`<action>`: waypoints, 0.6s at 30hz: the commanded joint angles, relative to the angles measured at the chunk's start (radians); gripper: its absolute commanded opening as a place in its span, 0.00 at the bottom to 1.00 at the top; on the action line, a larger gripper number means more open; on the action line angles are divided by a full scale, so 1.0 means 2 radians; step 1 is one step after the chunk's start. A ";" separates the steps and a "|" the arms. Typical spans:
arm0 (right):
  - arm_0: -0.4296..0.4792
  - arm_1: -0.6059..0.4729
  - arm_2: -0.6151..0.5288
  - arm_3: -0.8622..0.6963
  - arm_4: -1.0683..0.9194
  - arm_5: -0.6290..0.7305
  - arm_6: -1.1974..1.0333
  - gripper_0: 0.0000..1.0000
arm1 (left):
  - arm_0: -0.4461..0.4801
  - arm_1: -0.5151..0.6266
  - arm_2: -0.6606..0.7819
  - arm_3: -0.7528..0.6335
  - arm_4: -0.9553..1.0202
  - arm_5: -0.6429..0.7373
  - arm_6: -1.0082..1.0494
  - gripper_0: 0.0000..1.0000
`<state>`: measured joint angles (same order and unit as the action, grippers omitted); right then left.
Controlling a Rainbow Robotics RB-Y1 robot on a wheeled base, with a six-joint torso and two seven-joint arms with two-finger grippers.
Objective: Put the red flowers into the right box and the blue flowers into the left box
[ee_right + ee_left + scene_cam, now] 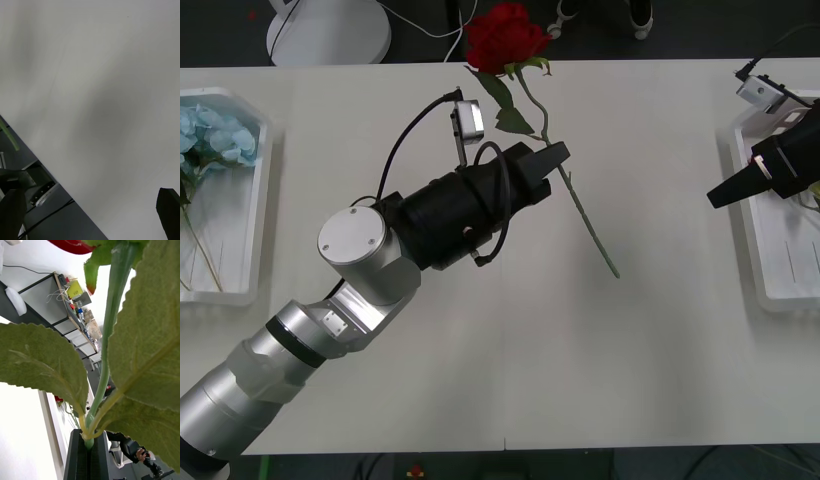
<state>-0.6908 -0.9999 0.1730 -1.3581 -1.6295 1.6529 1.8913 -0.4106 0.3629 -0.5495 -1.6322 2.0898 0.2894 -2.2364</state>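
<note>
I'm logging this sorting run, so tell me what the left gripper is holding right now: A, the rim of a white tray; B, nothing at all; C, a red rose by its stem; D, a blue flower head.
C: in the front view the left gripper is shut on the stem of the red rose, and the left wrist view shows that green stem clamped between its black fingers.

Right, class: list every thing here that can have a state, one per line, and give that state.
left gripper: shut on the red rose, mid-table.
red rose: held by its stem, lifted, bloom toward the table's far edge.
right gripper: open, holding nothing, beside the right box.
blue flowers: lying in the left box.
left box: holds blue flowers.
right box: contents mostly hidden by the arm.
</note>
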 commanded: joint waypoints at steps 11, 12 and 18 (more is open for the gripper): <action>0.072 0.049 0.020 -0.123 -0.057 -0.050 -0.014 1.00 | -0.022 -0.014 -0.008 -0.021 0.009 -0.007 0.011 0.00; 0.075 0.056 0.021 -0.130 -0.057 -0.056 -0.015 1.00 | -0.022 -0.014 -0.008 -0.022 0.009 -0.007 0.011 0.00; 0.084 0.093 0.030 -0.139 -0.042 -0.076 -0.018 1.00 | -0.022 -0.014 -0.008 -0.021 0.012 -0.007 0.012 0.00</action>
<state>-0.5297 -0.8601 0.2151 -1.6041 -1.7288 1.5228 1.8862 -0.4117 0.3598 -0.5497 -1.6323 2.0966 0.2831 -2.2364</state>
